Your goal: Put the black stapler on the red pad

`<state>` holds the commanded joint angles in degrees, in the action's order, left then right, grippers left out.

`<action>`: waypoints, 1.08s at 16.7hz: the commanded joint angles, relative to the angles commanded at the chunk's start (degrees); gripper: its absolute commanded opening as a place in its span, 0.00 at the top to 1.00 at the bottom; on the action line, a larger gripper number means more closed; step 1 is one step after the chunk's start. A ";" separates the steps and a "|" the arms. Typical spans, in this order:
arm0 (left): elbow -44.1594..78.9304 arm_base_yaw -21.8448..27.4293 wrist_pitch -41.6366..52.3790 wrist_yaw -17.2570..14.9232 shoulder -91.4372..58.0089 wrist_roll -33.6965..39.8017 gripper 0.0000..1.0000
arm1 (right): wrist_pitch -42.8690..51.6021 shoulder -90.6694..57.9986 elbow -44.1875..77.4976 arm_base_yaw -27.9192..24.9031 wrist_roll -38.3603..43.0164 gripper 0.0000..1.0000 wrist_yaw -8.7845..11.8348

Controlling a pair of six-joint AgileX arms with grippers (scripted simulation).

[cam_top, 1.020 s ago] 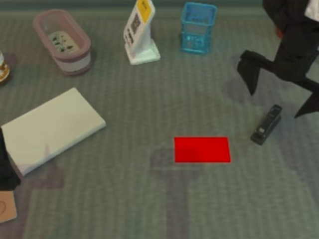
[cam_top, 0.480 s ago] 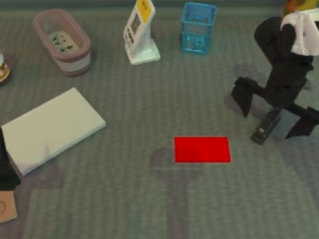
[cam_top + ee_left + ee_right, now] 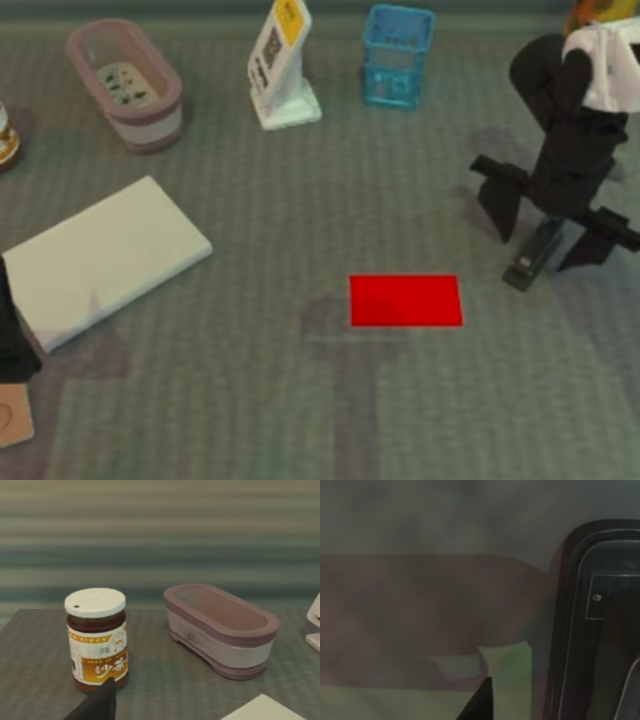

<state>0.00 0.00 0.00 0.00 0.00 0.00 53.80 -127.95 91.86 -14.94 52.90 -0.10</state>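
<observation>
From above, your right hand straddled the black stapler, fingers spread, right of the red pad; its wrist camera showed dark casing only along the right side. It had sunk lower.

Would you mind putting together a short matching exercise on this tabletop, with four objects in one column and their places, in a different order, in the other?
Objects:
1. black stapler
2. red pad
3. blue basket
4. white slab

Places:
A. far edge of the table, right of the sign stand
B. left side of the table, lying flat
C. between the spread fingers of the right gripper
D. middle of the table, bare, left of the stapler

Pairs: 1-C, 2-D, 3-A, 4-B
</observation>
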 joint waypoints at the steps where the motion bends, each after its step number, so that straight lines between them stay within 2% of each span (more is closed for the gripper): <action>1: 0.00 0.00 0.00 0.00 0.00 0.00 0.00 | 0.00 0.00 0.00 0.00 0.00 0.60 0.00; 6: 0.00 0.00 0.00 0.00 0.00 0.00 0.00 | 0.00 0.00 0.00 0.00 0.00 0.98 0.00; 18: 0.00 0.00 0.00 0.00 0.00 0.00 0.00 | 2.31 0.53 2.18 -0.03 0.03 1.00 0.04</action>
<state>0.00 0.00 0.00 0.00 0.00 0.00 56.11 -127.43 94.05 -14.97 52.94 -0.06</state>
